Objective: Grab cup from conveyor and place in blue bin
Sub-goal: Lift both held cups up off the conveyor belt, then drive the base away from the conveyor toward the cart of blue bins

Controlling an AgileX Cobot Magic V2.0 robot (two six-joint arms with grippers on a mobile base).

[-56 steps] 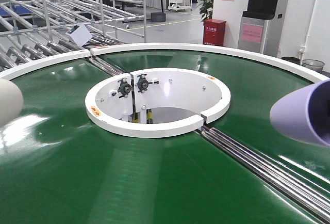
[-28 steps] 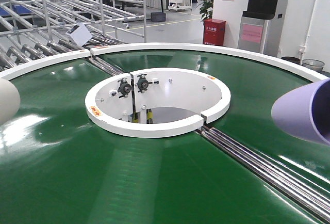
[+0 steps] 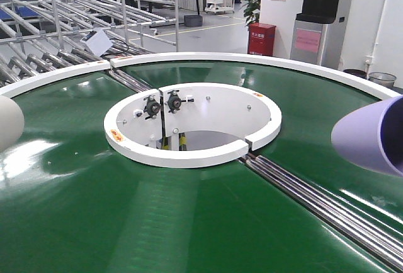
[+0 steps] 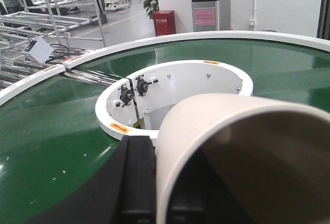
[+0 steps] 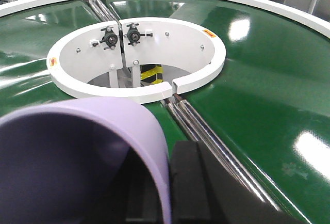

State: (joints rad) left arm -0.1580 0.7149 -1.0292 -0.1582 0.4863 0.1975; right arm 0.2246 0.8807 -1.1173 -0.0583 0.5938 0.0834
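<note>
The conveyor's dark green belt (image 3: pixel 208 222) fills the front view, with its white inner ring (image 3: pixel 189 156) and steel rollers (image 3: pixel 327 204). My left gripper (image 4: pixel 161 182) is shut on the wall of a cream cup (image 4: pixel 206 126), one finger (image 4: pixel 136 172) outside and one inside. The cup shows at the left edge of the front view (image 3: pixel 9 122), above the belt. My right gripper (image 5: pixel 166 188) is shut on the wall of a lilac cup (image 5: pixel 103 113), seen at the right edge of the front view (image 3: pixel 368 138). The blue bin is out of view.
Steel roller racks (image 3: pixel 56 15) stand beyond the conveyor's far left rim. A red cabinet (image 3: pixel 261 39), a dispenser (image 3: pixel 315 21) and waste bins (image 3: pixel 382 79) stand behind the far right rim.
The cream cup has slid a little further out at the left edge and the lilac cup a little to the right. Both have been almost still over the last half second.
</note>
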